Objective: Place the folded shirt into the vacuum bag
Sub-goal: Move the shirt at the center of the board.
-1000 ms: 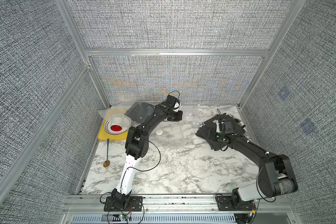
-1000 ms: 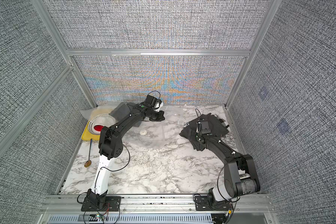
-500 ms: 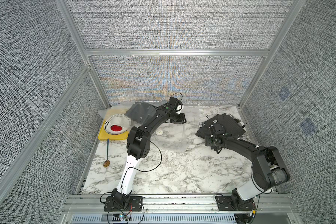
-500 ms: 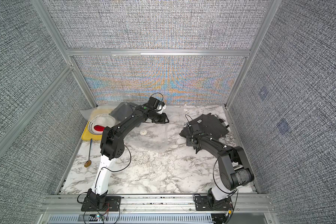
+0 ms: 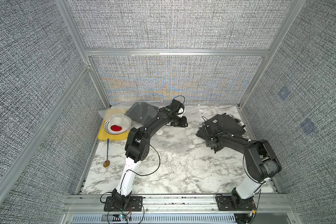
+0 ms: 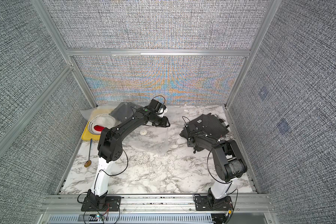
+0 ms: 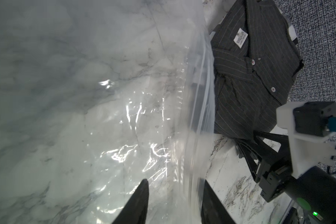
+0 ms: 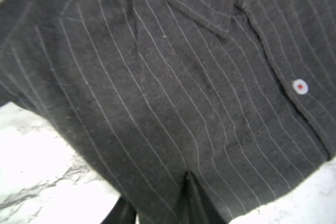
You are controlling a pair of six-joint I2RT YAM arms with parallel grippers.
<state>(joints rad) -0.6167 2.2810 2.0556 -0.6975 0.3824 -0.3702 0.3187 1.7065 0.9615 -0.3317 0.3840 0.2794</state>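
Folded dark pinstriped shirt (image 5: 224, 124) is newly pinched by right gripper (image 8: 155, 188); left gripper (image 7: 174, 181), now half-open, frees clear crinkly vacuum bag (image 5: 175, 141), leaving its mouth unheld.

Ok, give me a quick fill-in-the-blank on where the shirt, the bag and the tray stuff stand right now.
1. The folded shirt lies on the robot's ___ side of the table.
2. The white basket sits on the ___ tray.
3. The left gripper hangs over the vacuum bag with its jaws ___.

Missing words: right; yellow; open.
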